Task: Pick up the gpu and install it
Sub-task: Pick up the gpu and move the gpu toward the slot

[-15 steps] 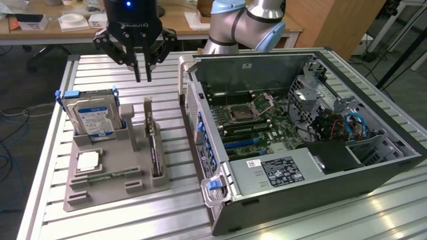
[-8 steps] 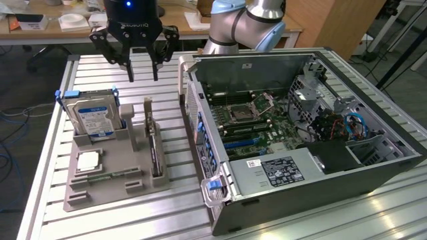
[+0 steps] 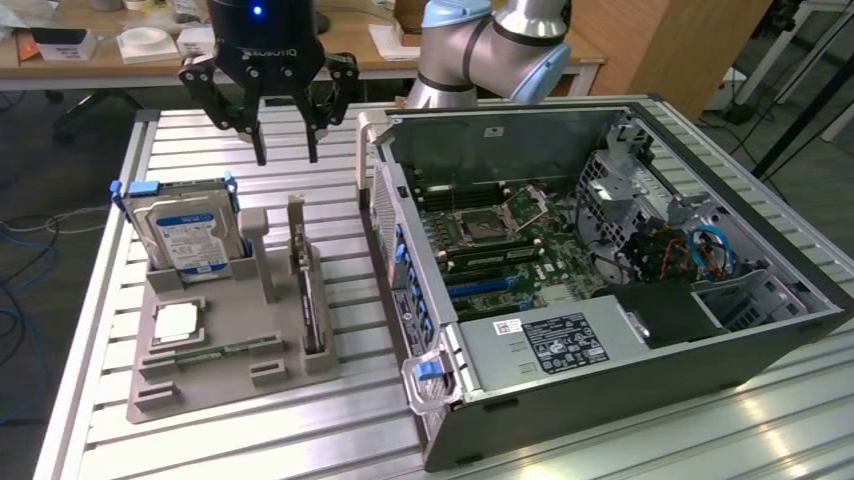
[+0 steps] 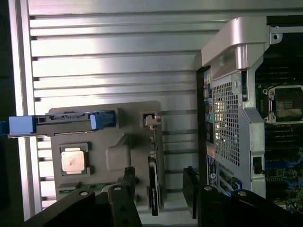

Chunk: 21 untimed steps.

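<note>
We saw the black claw (image 3: 287,158) spread wide and empty over the ribbed aluminium desk (image 3: 350,425), just past the grey moulded tray (image 3: 214,385). The gpu (image 3: 311,315), a thin dark board, stood on edge in the tray's slot, apparently untouched.

Black gpu (image 3: 311,310), grey tray (image 3: 214,378), silver hard drive (image 3: 195,236) with blue-white label

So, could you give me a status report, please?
Gripper open, empty, above the table. Gpu upright in the tray, not held. Nothing blocking it.
</note>
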Each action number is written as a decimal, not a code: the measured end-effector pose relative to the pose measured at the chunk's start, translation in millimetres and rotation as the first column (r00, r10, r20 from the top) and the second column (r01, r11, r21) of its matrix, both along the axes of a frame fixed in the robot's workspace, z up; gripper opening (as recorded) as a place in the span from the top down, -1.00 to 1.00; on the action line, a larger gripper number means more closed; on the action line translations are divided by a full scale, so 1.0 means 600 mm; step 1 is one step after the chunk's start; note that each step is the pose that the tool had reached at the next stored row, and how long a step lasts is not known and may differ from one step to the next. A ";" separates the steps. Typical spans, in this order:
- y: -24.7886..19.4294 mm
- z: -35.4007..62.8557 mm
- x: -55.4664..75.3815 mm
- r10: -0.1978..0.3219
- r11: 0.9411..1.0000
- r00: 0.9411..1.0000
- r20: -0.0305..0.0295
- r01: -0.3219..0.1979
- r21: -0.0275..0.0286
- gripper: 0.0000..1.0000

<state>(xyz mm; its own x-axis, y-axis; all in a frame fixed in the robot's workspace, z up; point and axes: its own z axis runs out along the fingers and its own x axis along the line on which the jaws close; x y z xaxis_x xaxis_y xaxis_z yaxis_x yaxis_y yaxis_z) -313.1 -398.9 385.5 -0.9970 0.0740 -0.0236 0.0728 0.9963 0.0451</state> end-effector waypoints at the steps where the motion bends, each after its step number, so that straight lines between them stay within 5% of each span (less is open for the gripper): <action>1: 0.0001 -0.003 0.000 -0.001 1.000 1.000 0.000 0.001 0.000 -0.06; 4: -0.0003 -0.009 0.000 -0.001 1.000 1.000 0.000 0.001 -0.004 -0.06; 21: -0.0003 -0.061 -0.003 -0.011 1.000 1.000 0.000 0.011 -0.004 -0.06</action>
